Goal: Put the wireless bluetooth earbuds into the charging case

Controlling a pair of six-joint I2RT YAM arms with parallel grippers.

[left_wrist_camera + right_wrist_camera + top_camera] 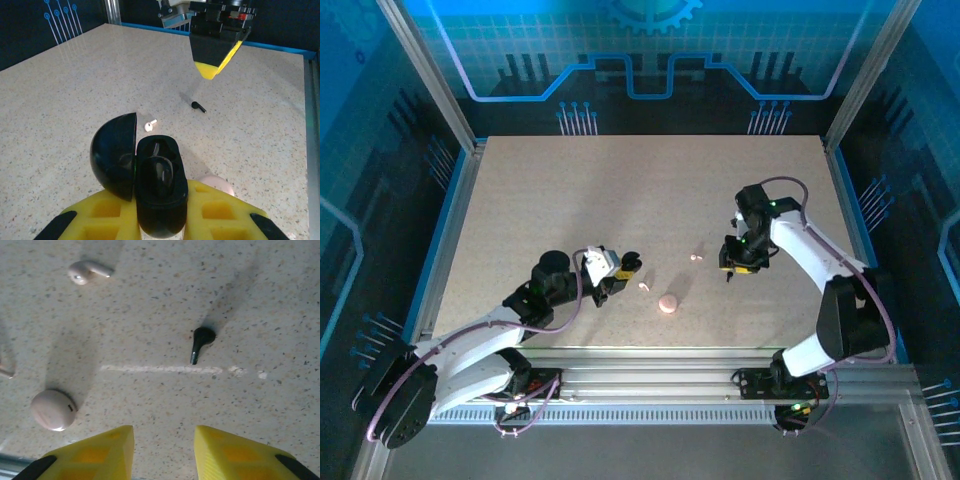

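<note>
Black earbud (201, 340), tiny, light, probably slick, is lying beneath right gripper (164, 452), fingers part open and empty; its bulb looks the surest pinch, while left gripper (160, 207) is clamping open case (159, 175).

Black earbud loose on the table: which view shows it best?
Right wrist: the black earbud lies close, unobstructed, bud and stem distinct, ahead of the right gripper. Left wrist shows it small, beyond the black case. Top external: tiny, just visible by the right gripper's fingers.
</note>
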